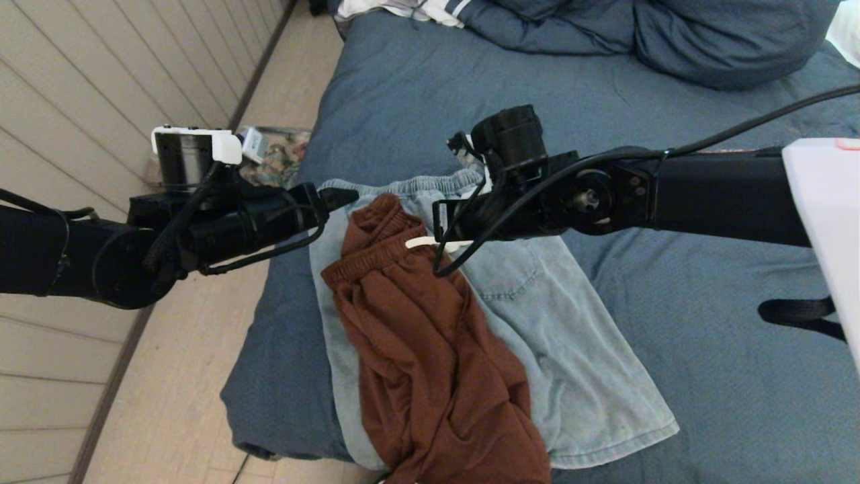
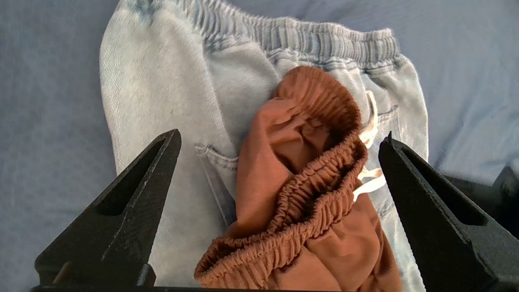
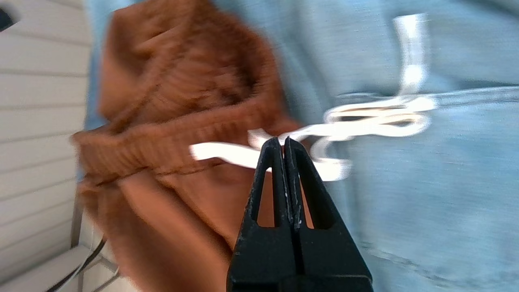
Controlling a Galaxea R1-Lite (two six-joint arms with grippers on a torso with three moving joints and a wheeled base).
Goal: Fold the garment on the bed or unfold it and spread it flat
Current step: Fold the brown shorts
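A crumpled rust-brown pair of shorts [image 1: 416, 349] lies on top of a light-blue denim pair of shorts [image 1: 557, 336], near the left front corner of the bed [image 1: 705, 349]. My left gripper [image 2: 284, 134] hangs open above the rust waistband [image 2: 308, 190], with a finger on either side and nothing between them. My right gripper [image 3: 282, 139] is shut just above the white drawstring [image 3: 365, 125], where the rust waistband [image 3: 162, 142] meets the denim [image 3: 425, 182]. I see nothing pinched between its fingers. In the head view its fingers are hidden under the wrist.
Rumpled blue bedding and pillows [image 1: 672, 40] lie at the head of the bed. The bed's left edge drops to a wooden floor [image 1: 201, 376], where a small pile of items [image 1: 275, 154] lies by the panelled wall. A black strap [image 1: 799, 312] lies at the right.
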